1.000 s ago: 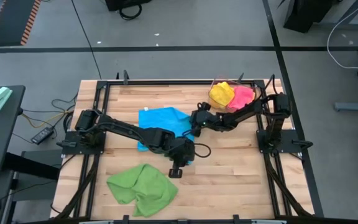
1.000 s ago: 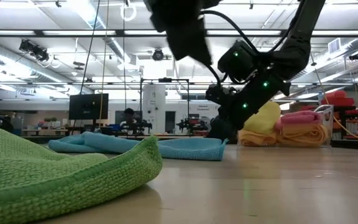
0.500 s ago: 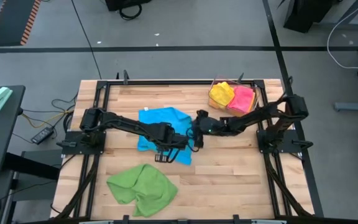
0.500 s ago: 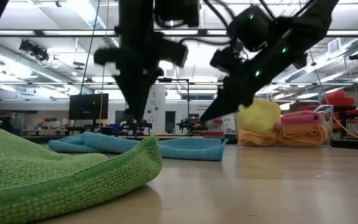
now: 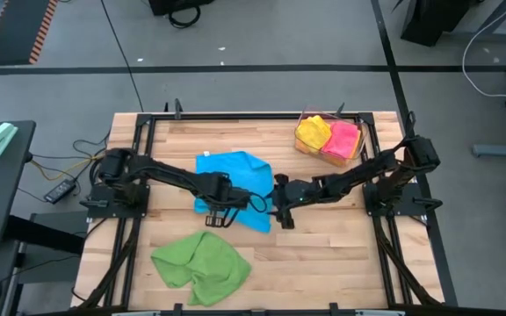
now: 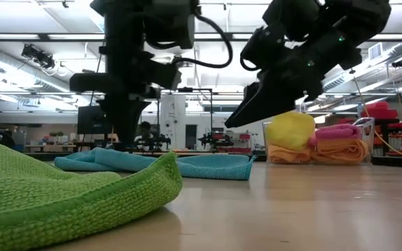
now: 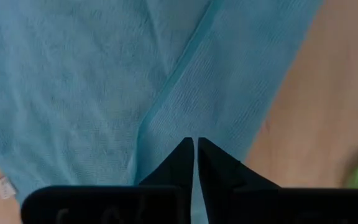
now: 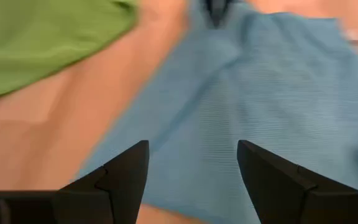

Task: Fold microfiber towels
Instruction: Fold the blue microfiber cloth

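The blue towel lies rumpled at the middle of the table, and our left gripper has dropped toward its near edge within the last second. Our left gripper has drawn its fingers almost together over a crease, though we cannot tell whether cloth is caught. Our right gripper hangs spread above the near right corner. We judge the fold about to start. The green towel waits near the front left corner.
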Available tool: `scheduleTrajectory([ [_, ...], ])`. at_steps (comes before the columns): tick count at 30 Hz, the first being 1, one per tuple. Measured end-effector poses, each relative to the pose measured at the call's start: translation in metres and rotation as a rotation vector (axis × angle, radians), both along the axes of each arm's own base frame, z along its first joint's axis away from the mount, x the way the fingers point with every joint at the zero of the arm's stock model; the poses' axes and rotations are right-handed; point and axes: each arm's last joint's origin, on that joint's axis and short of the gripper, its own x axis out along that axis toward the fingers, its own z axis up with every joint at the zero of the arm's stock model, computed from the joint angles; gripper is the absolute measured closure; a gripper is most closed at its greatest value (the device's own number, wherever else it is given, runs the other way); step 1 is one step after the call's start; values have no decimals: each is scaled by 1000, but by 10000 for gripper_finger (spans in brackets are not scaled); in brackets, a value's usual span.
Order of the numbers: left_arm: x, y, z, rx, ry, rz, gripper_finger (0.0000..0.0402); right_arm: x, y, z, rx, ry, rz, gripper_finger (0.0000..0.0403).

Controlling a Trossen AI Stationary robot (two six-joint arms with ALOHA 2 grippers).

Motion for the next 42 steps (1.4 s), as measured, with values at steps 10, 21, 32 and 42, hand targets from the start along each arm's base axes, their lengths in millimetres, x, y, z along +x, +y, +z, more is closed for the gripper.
scheduleTrajectory([
  [10, -32, 27, -2, -25, -85, 66, 373, 4, 21, 0, 60, -69, 83, 150],
  [21, -38, 32, -11, 32, -54, -37, 269, 8, 10, -13, 48, -32, 0, 150],
  [32, -52, 41, -30, 137, -5, -40, 274, 8, 10, -16, 34, -30, 12, 150],
  [42, -45, 30, -12, 110, -2, -7, 388, 10, -2, -15, -12, -36, 6, 150],
])
